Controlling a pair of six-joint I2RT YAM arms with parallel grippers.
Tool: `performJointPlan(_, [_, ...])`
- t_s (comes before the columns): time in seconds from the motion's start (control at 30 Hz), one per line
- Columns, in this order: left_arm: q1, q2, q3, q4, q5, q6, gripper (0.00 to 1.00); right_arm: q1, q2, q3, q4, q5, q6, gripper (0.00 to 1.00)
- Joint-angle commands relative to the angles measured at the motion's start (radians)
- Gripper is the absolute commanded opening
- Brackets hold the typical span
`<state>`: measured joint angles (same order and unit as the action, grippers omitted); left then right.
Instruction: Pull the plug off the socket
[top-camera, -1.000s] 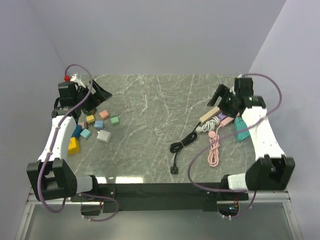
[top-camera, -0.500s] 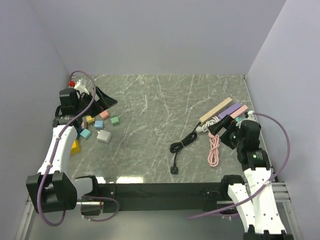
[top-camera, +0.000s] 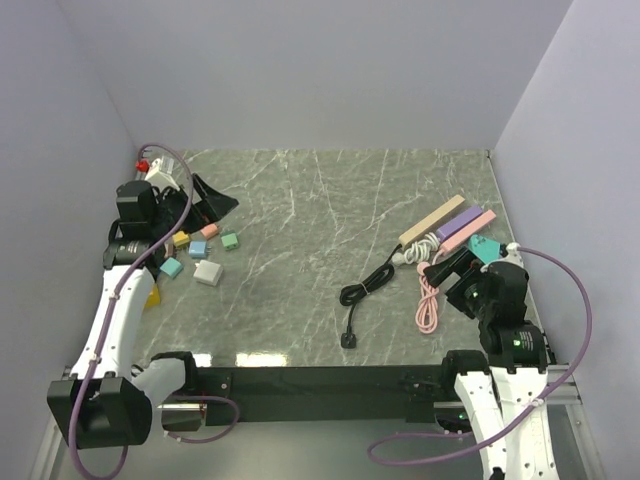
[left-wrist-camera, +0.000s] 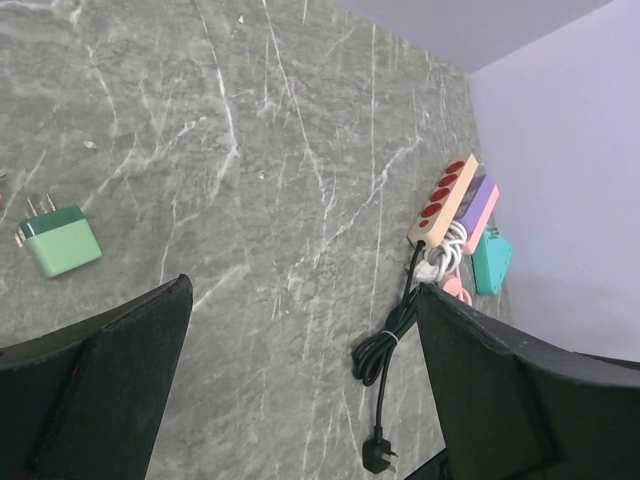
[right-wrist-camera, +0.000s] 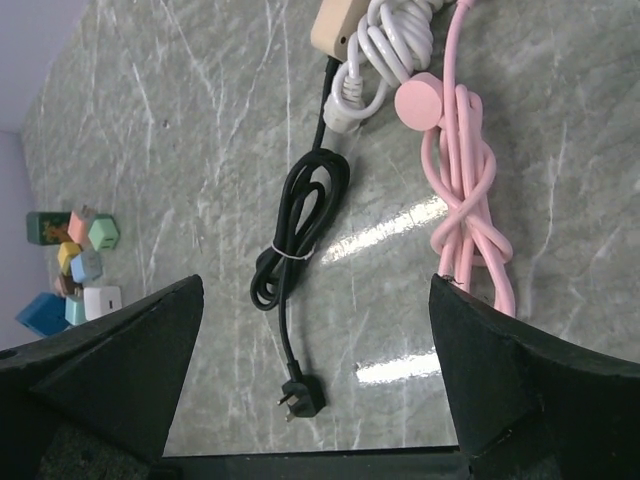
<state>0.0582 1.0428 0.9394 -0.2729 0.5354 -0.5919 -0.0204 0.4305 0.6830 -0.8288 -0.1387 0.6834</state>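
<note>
R tool (top-camera: 446, 270), wide apart, backed off pwr strips (top-camera: 433, 221); L tool (top-camera: 212, 203) apart too.

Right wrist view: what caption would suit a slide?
Open jaws frame a bundled black cord, a knotted pink cable and a white cable.

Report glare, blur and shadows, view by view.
Right wrist: two bright glare patches on the table beside the pink cable; focus sharp. Top external: pale reflection along the table's near edge, shadows soft. Left wrist: even light, no glare, green adapter crisp.
</note>
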Motion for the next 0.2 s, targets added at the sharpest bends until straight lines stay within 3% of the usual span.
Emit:
performJointPlan(0.0, [-0.001,-0.030,-0.005,0.063,-0.012,-0.005,0.99,-0.001,-0.009,0.047,-0.032,0.028,-0.030,1.00])
performJointPlan(0.17, [-0.001,-0.018,-0.002,0.078,0.006,-0.002,0.99,0.004,0.008,0.050,-0.015,0.043,-0.044,1.00])
